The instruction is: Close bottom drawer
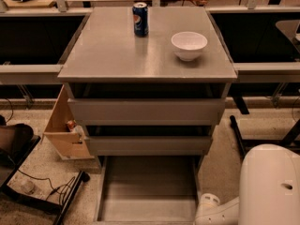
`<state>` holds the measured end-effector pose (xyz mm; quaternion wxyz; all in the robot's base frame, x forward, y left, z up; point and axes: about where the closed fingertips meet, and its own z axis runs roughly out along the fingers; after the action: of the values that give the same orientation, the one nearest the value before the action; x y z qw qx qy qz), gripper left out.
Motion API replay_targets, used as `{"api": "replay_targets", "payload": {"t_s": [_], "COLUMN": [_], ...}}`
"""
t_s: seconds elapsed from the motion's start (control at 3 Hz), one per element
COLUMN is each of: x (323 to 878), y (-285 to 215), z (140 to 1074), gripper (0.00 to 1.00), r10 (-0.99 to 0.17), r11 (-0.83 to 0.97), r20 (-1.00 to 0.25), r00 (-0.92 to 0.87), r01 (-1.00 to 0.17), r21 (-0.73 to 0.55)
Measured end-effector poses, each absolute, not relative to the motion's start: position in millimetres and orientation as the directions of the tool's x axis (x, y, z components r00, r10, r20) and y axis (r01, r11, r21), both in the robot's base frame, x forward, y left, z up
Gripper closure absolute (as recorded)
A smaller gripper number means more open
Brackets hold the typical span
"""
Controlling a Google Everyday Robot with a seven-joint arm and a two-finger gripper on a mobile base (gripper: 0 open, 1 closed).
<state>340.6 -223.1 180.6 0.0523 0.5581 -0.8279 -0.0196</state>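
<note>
The bottom drawer (147,191) of the grey cabinet (147,55) stands pulled out toward me. Its shallow plain grey tray is empty, and its front edge runs along the bottom of the camera view. The two drawers above it, the upper (146,110) and the middle (149,144), stick out a little, the upper more than the middle. My gripper is not in view. Only my white arm shell (269,186) and a white joint (208,209) show, at the lower right beside the drawer's front right corner.
A Pepsi can (140,18) and a white bowl (189,45) stand on the cabinet top. A wooden box (63,125) leans at the cabinet's left. Cables and a dark frame (42,191) lie on the floor at the left. Black chair legs (243,139) are at the right.
</note>
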Motion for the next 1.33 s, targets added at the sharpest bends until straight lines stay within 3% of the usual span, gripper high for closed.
{"api": "replay_targets", "payload": {"t_s": [0.33, 0.67, 1.0, 1.33], "x": [342.9, 343.0, 342.9, 342.9], "y": [-223.2, -223.2, -223.2, -223.2], "z": [183.3, 183.4, 183.3, 183.4], "gripper": [0.84, 0.61, 0.29, 0.06], "r10": [-0.926, -0.926, -0.926, -0.926], "r11": [0.376, 0.376, 0.376, 0.376], "r20": [0.064, 0.064, 0.064, 0.064], "r00": [-0.372, -0.372, -0.372, -0.372], "r01": [-0.922, -0.922, -0.922, -0.922], "r21": [0.091, 0.091, 0.091, 0.091]}}
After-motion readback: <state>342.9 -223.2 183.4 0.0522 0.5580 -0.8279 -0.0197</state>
